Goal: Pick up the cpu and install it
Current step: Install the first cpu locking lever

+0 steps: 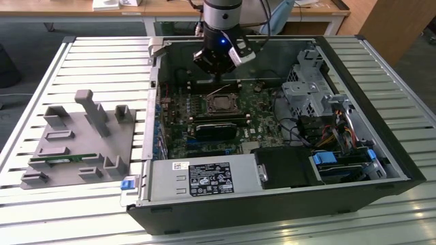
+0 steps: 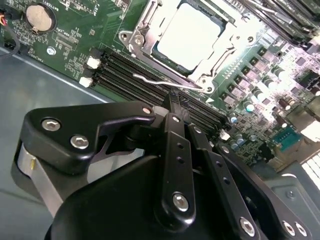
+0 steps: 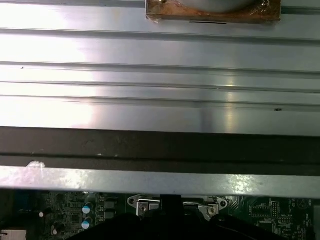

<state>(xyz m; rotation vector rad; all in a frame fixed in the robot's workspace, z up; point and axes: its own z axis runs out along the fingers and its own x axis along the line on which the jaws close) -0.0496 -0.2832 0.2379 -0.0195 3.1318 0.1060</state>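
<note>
Cpu [image 2: 189,36] sits in the socket [image 1: 221,103], load frame down, lever still up. End effector [image 2: 172,102] hovers just beside it, pinched narrow, holding nothing. Install looks near done; seating needs checking.

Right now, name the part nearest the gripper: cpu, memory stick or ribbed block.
The cpu, the silver square in the socket by the gripper; the block sits further along the board, the stick outside the case.
</note>
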